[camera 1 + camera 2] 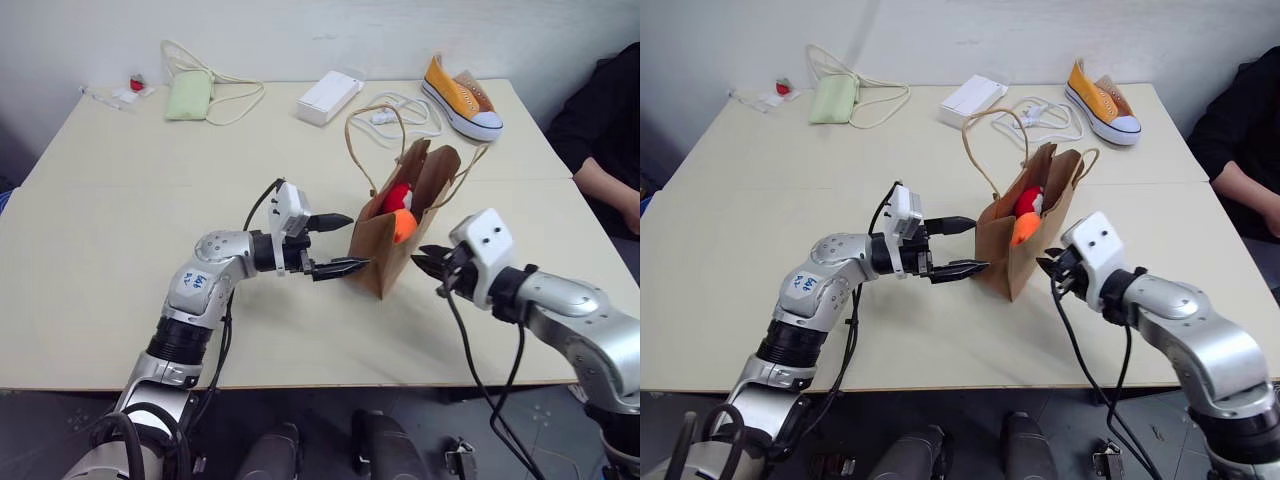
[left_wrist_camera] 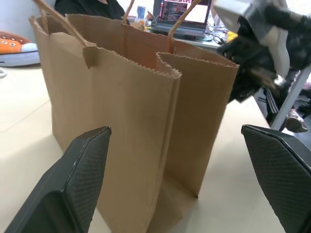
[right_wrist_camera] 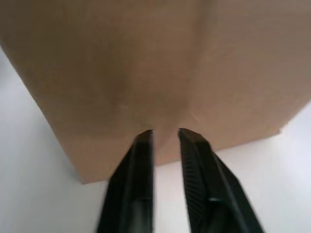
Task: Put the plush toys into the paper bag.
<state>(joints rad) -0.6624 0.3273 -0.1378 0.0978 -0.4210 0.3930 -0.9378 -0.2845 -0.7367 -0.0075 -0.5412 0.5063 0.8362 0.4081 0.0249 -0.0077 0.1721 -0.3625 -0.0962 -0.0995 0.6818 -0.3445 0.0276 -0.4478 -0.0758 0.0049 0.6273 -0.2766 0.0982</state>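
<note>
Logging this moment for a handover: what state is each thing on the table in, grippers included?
paper bag: upright, mouth open, unheld.
red-and-white plush toy: inside the bag, showing at the mouth.
orange plush toy: inside the bag, below the red one.
left gripper: open, fingers beside the bag's side.
right gripper: shut, empty, tips near the bag's other side.
sneaker: upright at the table's far edge.
green pouch: lying flat.

paper bag point(image 1: 385, 245): matt brown kraft paper | plush toys point(image 1: 398, 210): soft fuzzy cloth | table point(image 1: 120, 220): smooth matt
</note>
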